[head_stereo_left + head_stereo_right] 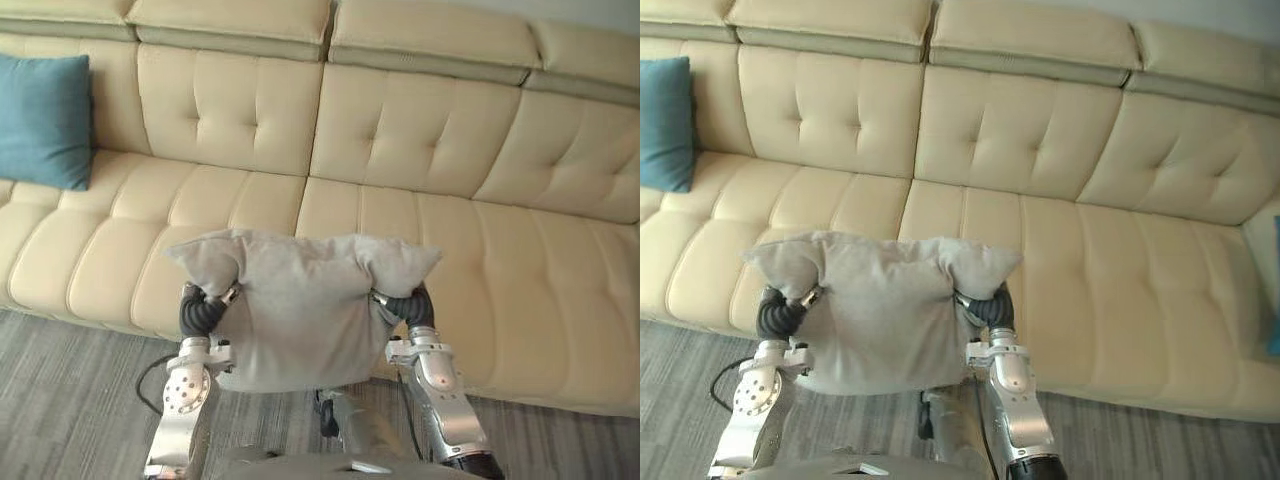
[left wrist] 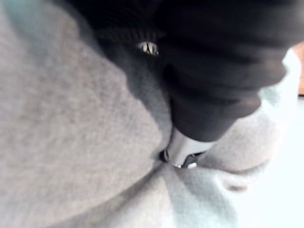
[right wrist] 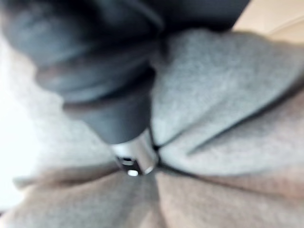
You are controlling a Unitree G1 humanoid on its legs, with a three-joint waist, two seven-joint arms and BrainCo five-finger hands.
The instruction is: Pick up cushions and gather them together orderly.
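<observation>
One plump, creased grey fabric cushion [image 1: 300, 310]

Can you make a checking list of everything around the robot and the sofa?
surface: cream tufted sofa.
job's things: grey cushion held up in front of the sofa; blue cushion leaning on the backrest at the sofa's left end.
clutter: nothing seen.
hands: left hand and right hand press into the grey cushion's two sides; the fabric hides the grip.
cables: a black cable looping out from the left forearm; another along the right forearm.
surroundings: grey striped carpet; a blue edge at the sofa's right end, too cut off to name.
</observation>
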